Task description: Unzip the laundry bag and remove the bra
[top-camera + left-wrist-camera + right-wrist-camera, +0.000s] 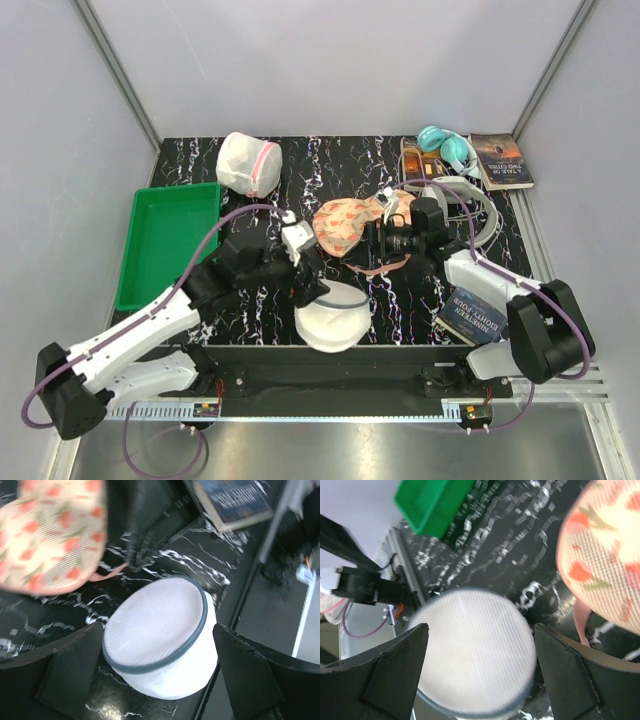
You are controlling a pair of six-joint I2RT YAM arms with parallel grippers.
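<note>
Well, the black marbled table [350,160] carries a green tray [165,240] at its left. Near the front edge sits the laundry bag [332,318], dome up, its grey zip band shut where visible. The floral item [345,225] lies just behind it. Both the left gripper [306,282], at the bag's rear rim, and the right gripper [378,240] have their jaws apart and hold nothing.

Green tray [135,250] at desk's [340,165] left edge; pink-trimmed pouch [247,164] at far edge; headphones [447,147] and book [501,160] in far right corner.
</note>
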